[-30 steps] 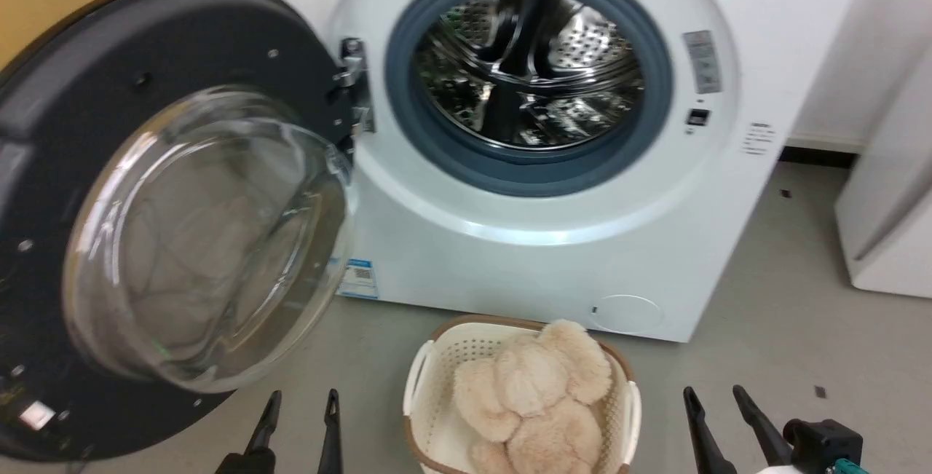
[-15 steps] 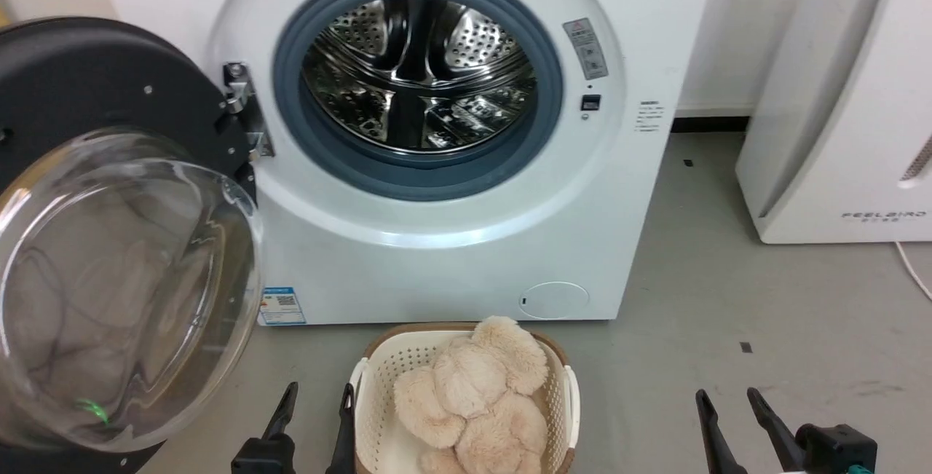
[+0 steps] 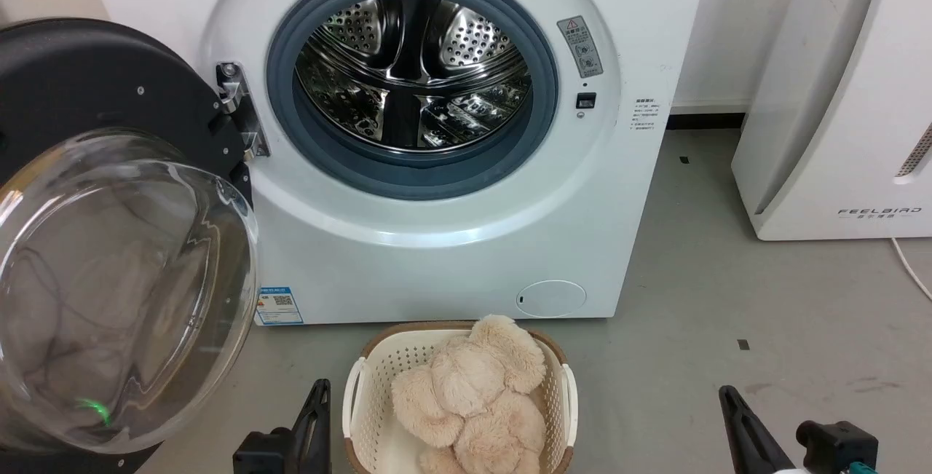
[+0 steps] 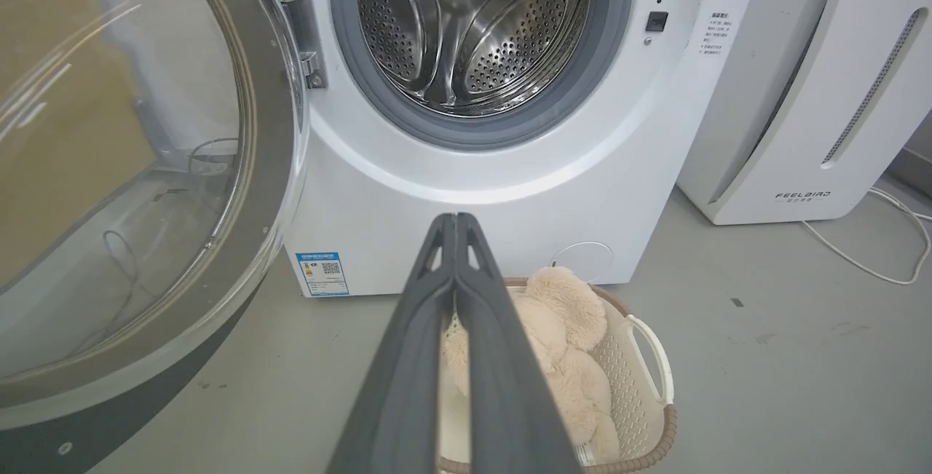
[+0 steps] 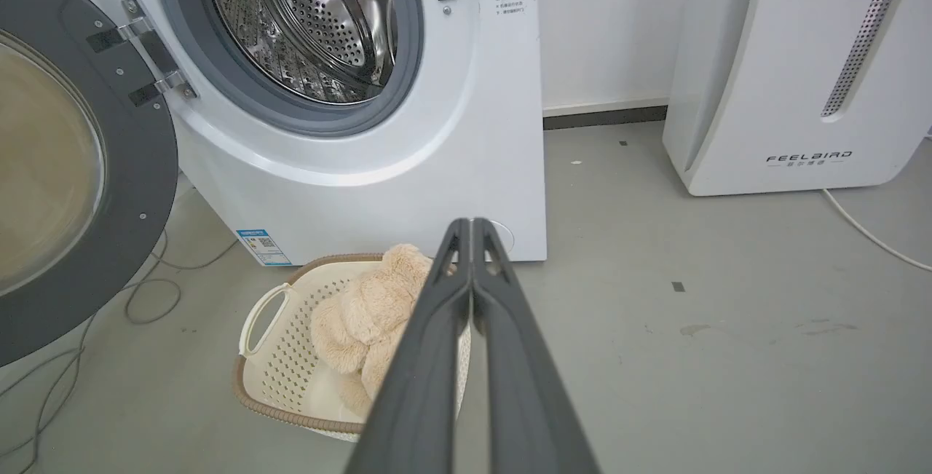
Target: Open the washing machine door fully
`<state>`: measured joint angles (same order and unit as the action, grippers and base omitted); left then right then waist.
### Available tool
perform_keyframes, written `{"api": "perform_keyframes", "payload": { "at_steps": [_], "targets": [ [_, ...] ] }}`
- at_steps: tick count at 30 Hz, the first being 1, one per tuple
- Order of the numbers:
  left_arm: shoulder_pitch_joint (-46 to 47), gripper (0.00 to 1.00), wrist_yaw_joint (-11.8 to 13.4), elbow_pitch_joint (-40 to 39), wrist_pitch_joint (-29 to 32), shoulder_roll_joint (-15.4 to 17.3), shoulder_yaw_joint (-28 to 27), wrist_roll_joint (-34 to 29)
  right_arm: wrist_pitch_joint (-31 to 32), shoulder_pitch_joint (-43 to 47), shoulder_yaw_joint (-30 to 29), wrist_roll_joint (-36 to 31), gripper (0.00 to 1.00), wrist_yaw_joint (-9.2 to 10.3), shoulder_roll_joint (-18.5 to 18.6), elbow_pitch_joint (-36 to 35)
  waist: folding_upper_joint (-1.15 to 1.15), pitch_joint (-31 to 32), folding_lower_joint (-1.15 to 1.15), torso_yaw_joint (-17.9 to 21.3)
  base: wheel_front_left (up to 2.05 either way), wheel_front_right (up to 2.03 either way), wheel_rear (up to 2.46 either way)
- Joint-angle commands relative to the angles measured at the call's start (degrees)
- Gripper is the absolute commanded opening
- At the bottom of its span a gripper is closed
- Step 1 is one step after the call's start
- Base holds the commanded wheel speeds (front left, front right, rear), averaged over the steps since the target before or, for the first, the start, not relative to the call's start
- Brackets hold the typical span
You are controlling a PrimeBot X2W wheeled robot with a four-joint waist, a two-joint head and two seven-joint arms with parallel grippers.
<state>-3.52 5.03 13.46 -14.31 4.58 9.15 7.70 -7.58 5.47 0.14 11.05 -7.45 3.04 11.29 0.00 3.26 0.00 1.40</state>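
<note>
The large round glossy black washing machine door [image 3: 120, 263] with bulging clear glass centre hangs swung wide at the near left, just left of the left hand [image 3: 319, 395], fingers pressed together, nearer than the equally closed right hand [image 3: 730, 401].

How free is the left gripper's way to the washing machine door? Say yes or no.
Probably yes: the washing machine door stands swung open left of the left gripper, only floor between; the basket sits on its other side.
</note>
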Motion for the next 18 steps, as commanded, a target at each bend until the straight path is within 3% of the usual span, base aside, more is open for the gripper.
{"api": "perform_keyframes", "payload": {
  "at_steps": [1, 18],
  "targets": [
    [0.1, 0.00, -0.1, -0.4, 0.2, 0.0, -0.2, -0.2, 0.2, -0.2, 0.0, -0.4, 0.00, 0.00, 0.0, -0.4, 0.00, 0.0, 0.00, 0.0, 0.00, 0.00, 0.00],
    [0.6, 0.00, -0.8, -2.2, 2.2, -0.2, -1.5, -1.3, 1.3, -1.0, 0.0, -1.9, 0.00, -0.01, 0.0, -2.0, 0.00, -0.5, 0.00, -0.2, 0.00, 0.00, 0.00]
  ]
}}
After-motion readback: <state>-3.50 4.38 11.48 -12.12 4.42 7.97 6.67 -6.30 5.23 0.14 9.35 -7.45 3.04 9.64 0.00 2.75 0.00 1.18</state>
